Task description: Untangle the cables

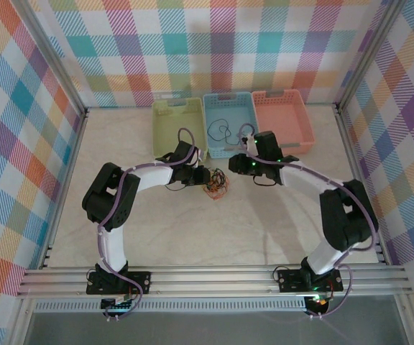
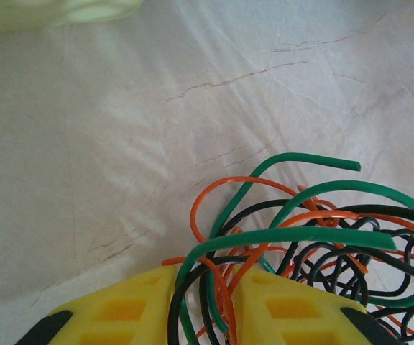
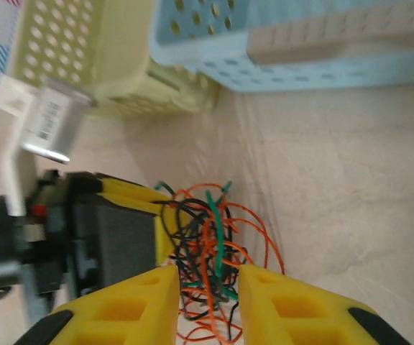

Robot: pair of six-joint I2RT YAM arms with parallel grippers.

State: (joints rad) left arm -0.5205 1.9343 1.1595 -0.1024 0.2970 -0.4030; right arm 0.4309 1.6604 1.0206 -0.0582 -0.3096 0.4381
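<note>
The cables (image 1: 215,185) lie as a small knot of orange, black and green strands on the table between the two arms. My left gripper (image 1: 201,177) is at the knot's left side. In the left wrist view it (image 2: 205,277) is part open around several strands of the cables (image 2: 315,223), which run up between its yellow fingers. My right gripper (image 1: 228,172) comes in from the right. In the right wrist view it (image 3: 207,272) stands part open above the cables (image 3: 207,223), with nothing in the gap. The left gripper's fingers (image 3: 131,194) show at the knot's left side.
Three bins stand in a row at the back: a pale green bin (image 1: 177,126), a blue bin (image 1: 239,136) with a black wire (image 1: 218,131) in it, and an orange bin (image 1: 282,118). Checked walls close in the table on both sides and at the back.
</note>
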